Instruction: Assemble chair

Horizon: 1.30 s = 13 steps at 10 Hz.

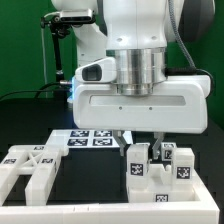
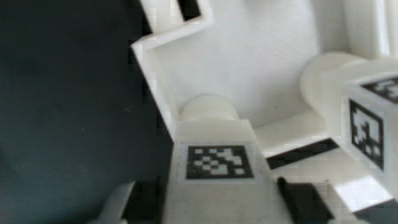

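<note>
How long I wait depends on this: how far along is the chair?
Early. Done: nothing clearly joined; the panel lies apart. In hand: the pincer looks shut on a tagged bar. Left: apparently joining panel, bar and the other pieces.

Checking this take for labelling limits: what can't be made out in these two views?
- Grip: the wrist view is blurred and the picture edge cuts off the fingers, so contact with the tagged bar cannot be told.
- X-braced panel: cut off by the exterior view's left edge.
- Marker board: partly hidden by the claw in the exterior view.
</note>
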Tool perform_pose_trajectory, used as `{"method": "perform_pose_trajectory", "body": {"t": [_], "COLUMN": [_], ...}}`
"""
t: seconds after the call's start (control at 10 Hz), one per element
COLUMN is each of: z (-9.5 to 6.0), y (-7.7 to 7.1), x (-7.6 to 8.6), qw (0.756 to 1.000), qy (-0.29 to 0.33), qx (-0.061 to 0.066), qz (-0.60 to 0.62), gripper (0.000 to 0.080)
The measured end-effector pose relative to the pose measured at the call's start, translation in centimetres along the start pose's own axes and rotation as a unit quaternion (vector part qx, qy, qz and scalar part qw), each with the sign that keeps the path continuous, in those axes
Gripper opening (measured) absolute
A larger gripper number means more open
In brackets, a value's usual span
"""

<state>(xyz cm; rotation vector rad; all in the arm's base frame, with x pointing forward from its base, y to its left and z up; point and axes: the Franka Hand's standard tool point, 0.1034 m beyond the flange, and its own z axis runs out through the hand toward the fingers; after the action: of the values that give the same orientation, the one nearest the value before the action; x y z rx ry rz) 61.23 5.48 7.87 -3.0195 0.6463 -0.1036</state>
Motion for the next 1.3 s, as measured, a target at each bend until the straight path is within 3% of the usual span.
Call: {"method": "perform_pose_trajectory", "body": {"t": [0.4, 0.9, 1.2, 1.3], "z": [-0.03, 0.3, 0.32, 0.38], "y": [-0.18, -0.73, -0.72, -0.66], "x": [-0.03, -0.51, -0.51, -0.5], "qw": [0.983, 0.908, 0.904, 0.911], "qy": [-0.002, -0.006, -0.007, -0.006], "qx": [0.006, 0.004, 0.005, 0.005], "qz": [0.182, 0.418, 0.427, 0.412], "gripper": [0.0287, 0.0287, 0.0287, 0.0442]}}
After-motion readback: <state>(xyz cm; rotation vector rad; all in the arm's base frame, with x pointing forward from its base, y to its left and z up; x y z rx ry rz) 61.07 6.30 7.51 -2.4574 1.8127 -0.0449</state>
